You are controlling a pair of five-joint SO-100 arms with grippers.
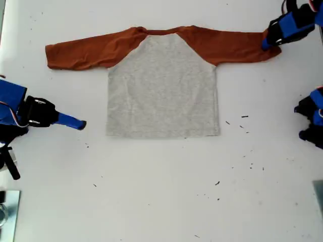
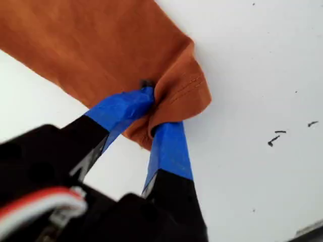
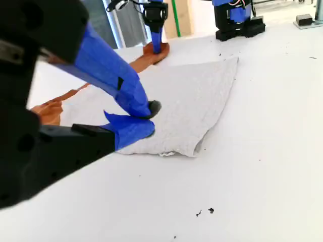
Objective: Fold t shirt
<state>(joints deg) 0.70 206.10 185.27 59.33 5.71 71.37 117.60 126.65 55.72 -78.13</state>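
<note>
T shirt (image 1: 162, 85) is laid flat, print not visible, near the far edge of the worktop (image 1: 161, 201) in the exterior view, both sleeves spread out sideways. Neckband faces the far edge, hem the near one.

First claw (image 2: 151, 108) is pinched on the cuff of the sleeve at the exterior view's right; fabric is seen bunched between the blue-taped tips. Second claw (image 3: 144, 118) is closed or nearly so on nothing, held low over the worktop just beside the hem corner at the exterior view's left.

Step in hand, as judged: sleeve fold-in. Cuff is best lifted only enough to clear the worktop, then carried across the grey body so the crease falls at the raglan seam; too much lift would likely drag the body. Grip looks shallow, so slip is possible.

Body: light heather-grey knit, slightly fuzzy. Sleeves: rust-orange, softly wrinkled, stitched cuff. Worktop: smooth white, dark specks scattered.
</note>
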